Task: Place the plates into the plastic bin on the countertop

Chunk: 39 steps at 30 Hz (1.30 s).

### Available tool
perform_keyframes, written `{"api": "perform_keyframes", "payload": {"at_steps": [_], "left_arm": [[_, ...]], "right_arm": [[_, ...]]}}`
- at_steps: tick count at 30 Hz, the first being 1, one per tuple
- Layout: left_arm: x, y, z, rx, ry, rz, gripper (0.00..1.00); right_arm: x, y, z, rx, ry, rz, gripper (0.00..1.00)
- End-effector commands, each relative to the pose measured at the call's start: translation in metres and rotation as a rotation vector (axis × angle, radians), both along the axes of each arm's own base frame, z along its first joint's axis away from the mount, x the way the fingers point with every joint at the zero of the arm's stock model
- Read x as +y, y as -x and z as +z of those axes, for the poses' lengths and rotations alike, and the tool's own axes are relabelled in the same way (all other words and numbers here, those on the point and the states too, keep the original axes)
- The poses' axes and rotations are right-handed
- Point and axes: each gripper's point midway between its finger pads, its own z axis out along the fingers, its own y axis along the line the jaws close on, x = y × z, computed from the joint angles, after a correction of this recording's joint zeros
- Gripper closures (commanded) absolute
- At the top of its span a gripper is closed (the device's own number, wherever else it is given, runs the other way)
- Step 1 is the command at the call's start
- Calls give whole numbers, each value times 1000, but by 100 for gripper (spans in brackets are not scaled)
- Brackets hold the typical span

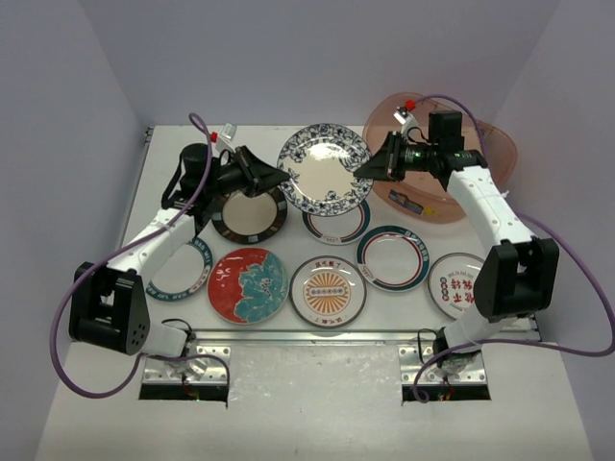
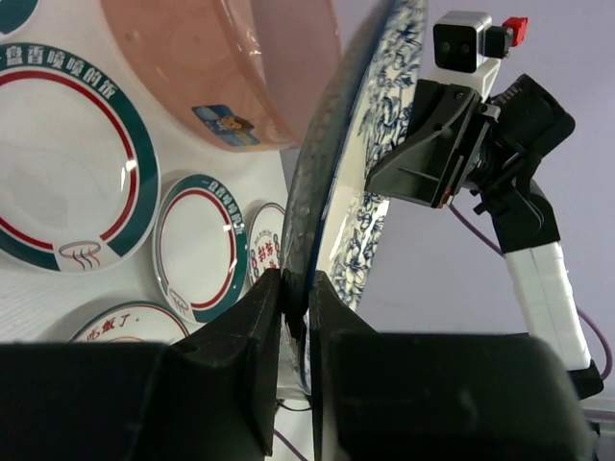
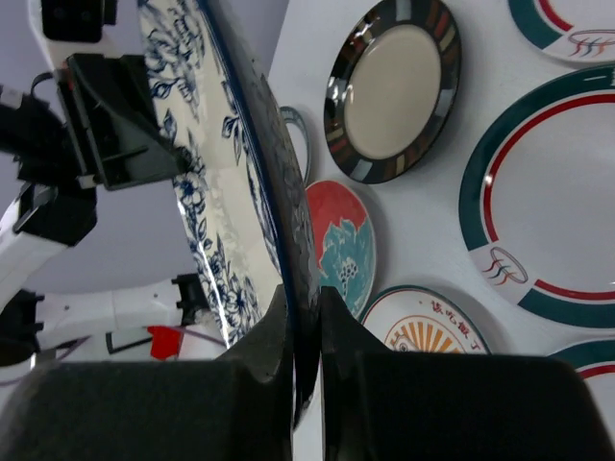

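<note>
A blue floral plate (image 1: 325, 169) hangs tilted above the back middle of the countertop (image 1: 307, 413), held by both arms. My left gripper (image 1: 281, 177) is shut on its left rim; its jaws pinch the edge in the left wrist view (image 2: 296, 283). My right gripper (image 1: 365, 168) is shut on its right rim, also seen in the right wrist view (image 3: 306, 298). The pinkish plastic bin (image 1: 500, 154) stands at the back right, just right of the plate. What lies inside the bin is mostly hidden.
Other plates lie flat: dark-rimmed (image 1: 248, 213), teal-and-red rimmed (image 1: 392, 256) and another (image 1: 336, 223) partly under the held plate, red-and-teal floral (image 1: 248, 284), orange sunburst (image 1: 328, 290), red-lettered (image 1: 455, 285), a teal-rimmed one (image 1: 183, 279) under my left arm.
</note>
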Motion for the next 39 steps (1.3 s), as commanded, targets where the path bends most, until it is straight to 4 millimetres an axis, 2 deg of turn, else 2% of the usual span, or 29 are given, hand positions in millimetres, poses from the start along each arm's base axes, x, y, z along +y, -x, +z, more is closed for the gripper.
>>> {"api": "perform_keyframes", "payload": {"at_steps": [1,2,3,4,6,8,9,10,13,16,21,25,27,29,32,33,34,36,37,39], "left_arm": [[-12,20,83,-287,123,-102,100],[-12,17,84,-287,123,-92,100],[-10,13,82,-282,107,-71,87],[-8,9,79,-280,77,-47,62],[4,-6,66,-191,-23,69,0],[23,-11,48,-130,-166,175,0],[42,-15,49,-144,-233,288,0],[59,-16,40,-106,-292,376,0],[87,4,54,-164,-366,493,0],[99,20,57,-207,-431,508,0],[105,41,40,-211,-510,469,0],[100,51,19,-195,-535,405,0],[95,56,13,-197,-537,365,0],[91,63,7,-204,-538,324,0],[91,70,2,-224,-552,301,0],[91,71,1,-230,-556,298,0],[92,73,1,-235,-559,294,0],[92,76,-4,-241,-571,279,0],[92,77,-6,-240,-576,274,0],[92,78,-12,-236,-586,267,0]], "right_arm": [[10,-4,25,-70,-62,42,100],[8,-6,27,-69,-63,24,100],[4,-10,26,-65,-54,-12,100],[-2,-13,24,-55,-42,-55,100],[-25,-23,28,-37,-49,-169,100],[-62,-33,25,-2,-63,-316,100],[-81,-36,34,-2,-89,-398,100],[-110,-40,34,-2,-89,-504,100],[-173,-47,32,48,-134,-760,100],[-203,-56,34,64,-167,-915,100],[-240,-73,25,83,-235,-1177,100],[-252,-87,12,86,-255,-1324,100],[-262,-98,21,34,-213,-1397,100],[-257,-112,12,33,-168,-1401,100],[-250,-142,20,-2,-147,-1395,100],[-249,-145,5,29,-113,-1397,100],[-248,-150,-1,40,-89,-1399,100],[-247,-171,3,32,-63,-1404,100],[-247,-176,-12,60,-33,-1400,100],[-247,-189,-13,69,-7,-1394,100]]}}
